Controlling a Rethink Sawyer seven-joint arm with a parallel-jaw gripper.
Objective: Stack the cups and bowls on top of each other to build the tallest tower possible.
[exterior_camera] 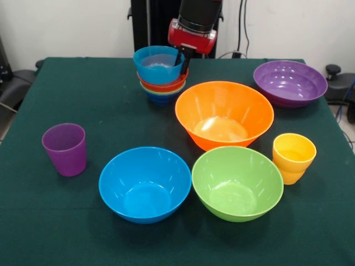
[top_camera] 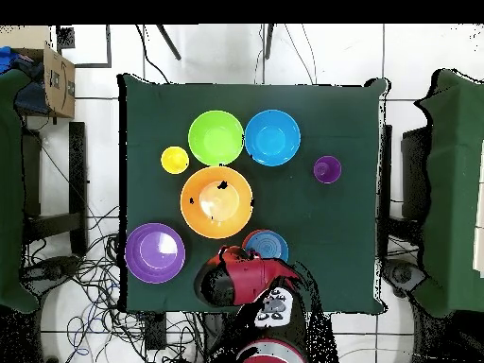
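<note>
We see the gripper with its fingers astride the right rim of the small light blue bowl, the top of the tower at the far side of the table. Whether it is clenched on the rim or released, we cannot tell. The bowls look light, stiff and glossy, so probably slippery; we judge the thin rim the best place to pinch. The large orange bowl stands just beside the tower.
</note>
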